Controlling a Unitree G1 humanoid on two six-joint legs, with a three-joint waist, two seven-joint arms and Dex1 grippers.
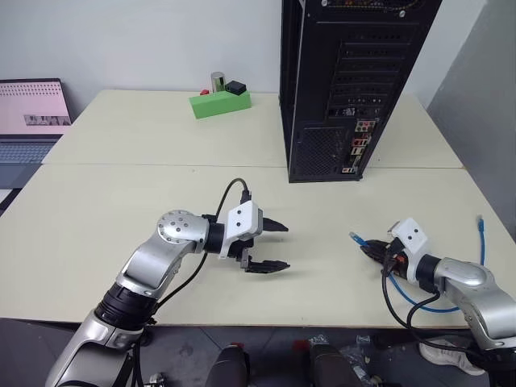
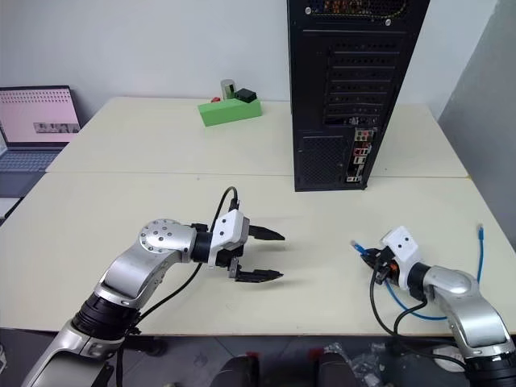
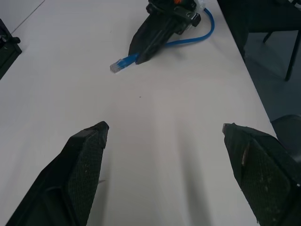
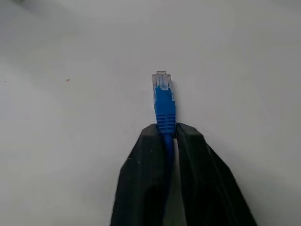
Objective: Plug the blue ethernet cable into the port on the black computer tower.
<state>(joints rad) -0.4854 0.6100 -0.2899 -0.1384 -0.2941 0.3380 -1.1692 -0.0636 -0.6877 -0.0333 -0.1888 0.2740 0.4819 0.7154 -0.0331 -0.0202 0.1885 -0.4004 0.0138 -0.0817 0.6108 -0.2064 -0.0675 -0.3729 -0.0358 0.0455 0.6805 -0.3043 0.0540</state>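
While the right gripper [image 4: 165,134] pinches the blue ethernet cable [image 4: 164,106] behind its plug, insertion awaits.
Left gripper [image 1: 272,245] gapes empty mid-tabletop; black computer tower [image 1: 347,81] stands at the far edge.

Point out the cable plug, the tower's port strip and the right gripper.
blue ethernet cable [image 4: 162,101], right wrist view, on the blue boot behind the clear plug.
black computer tower [image 1: 361,145], left eye view, on the coloured connector strip.
right gripper [image 1: 372,251], left eye view, at the fingertips, shut on the cable.
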